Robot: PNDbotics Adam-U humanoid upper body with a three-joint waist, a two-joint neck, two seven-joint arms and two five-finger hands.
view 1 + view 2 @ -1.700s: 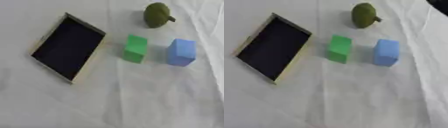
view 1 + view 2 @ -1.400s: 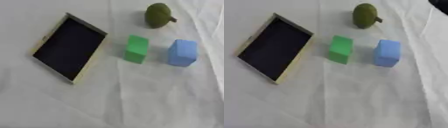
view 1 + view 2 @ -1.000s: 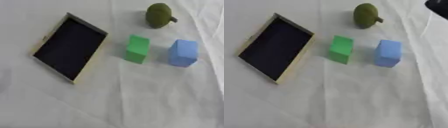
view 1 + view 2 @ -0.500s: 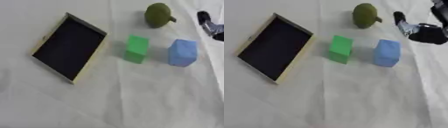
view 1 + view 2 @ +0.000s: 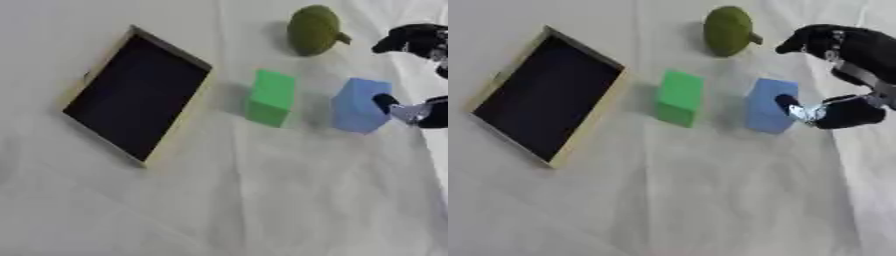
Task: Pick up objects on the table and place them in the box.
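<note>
Altogether: 1 box, 2 blocks, 1 round fruit-like thing, 1 hand in view.
Table (image 5: pixel 667 210): covered with a pale cloth, fills both views.
Box (image 5: pixel 483 97): 1, shallow, dark inside with a light wooden rim, lying askew at the left of the frame, nothing in it.
Green block (image 5: pixel 679 98): 1, at the centre, just right of the box, apart from it.
Blue block (image 5: pixel 768 105): 1, right of centre, near the green block but not touching it.
Olive fruit (image 5: pixel 728 30): 1, with a short stem, at the top centre, well apart from the box.
Right hand (image 5: pixel 859 52): 1, entering at the right edge.
Fingers (image 5: pixel 794 46): spread apart, holding nothing; 1 lower tip touches or nearly touches the blue block's right side.
</note>
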